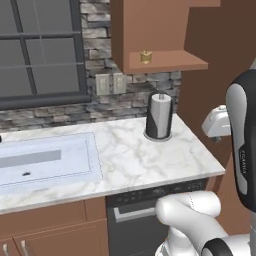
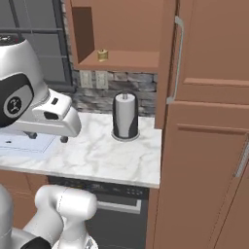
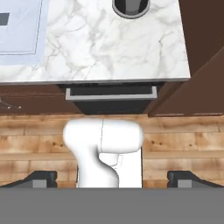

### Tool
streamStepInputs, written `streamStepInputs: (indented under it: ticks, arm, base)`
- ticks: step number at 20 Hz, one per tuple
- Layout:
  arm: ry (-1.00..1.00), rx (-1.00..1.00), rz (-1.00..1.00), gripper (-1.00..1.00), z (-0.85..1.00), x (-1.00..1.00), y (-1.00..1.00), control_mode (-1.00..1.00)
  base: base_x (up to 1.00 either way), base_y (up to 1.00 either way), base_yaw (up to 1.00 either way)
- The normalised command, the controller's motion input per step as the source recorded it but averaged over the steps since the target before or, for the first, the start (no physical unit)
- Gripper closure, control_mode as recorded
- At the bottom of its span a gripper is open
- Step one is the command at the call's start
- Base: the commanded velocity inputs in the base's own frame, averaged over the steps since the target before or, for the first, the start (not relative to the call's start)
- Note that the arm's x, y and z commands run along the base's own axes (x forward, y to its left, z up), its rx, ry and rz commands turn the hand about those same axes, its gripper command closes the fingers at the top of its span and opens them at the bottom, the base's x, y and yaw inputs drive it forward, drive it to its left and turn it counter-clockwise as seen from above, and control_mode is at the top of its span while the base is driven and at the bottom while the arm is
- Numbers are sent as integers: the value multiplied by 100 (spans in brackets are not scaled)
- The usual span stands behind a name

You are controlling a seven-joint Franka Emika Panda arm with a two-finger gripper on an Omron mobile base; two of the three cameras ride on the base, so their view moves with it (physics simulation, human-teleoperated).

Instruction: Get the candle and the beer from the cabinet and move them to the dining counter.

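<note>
One candle (image 1: 145, 56) in cabinet (image 1: 150, 30).

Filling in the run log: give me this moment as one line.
stage: before first pick | gripper: open, holding nothing, above the floor | candle: on open cabinet shelf | paper towel roll: on sink counter

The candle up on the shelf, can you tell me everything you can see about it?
The candle is a tiny, short gold-tan cylinder that looks a bit shiny. It stands upright by itself on the bottom shelf of the open wooden cabinet, near the front edge. Nothing touches it except the shelf. Under it, down on the marble counter, stands a much taller paper towel roll. It is too small to show any wick or flame.
</note>
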Motion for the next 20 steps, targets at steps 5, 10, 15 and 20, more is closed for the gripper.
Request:
streamStepInputs:
  ticks: [5,10,15,20]
  arm:
    - [0,0,0,-100,0,0,0,100]
    - [0,0,0,-100,0,0,0,100]
    - [0,0,0,-100,0,0,0,100]
    - [0,0,0,-100,0,0,0,100]
  base:
    - [53,5,5]
    - [39,0,7]
    - [40,2,4]
    - [47,6,1]
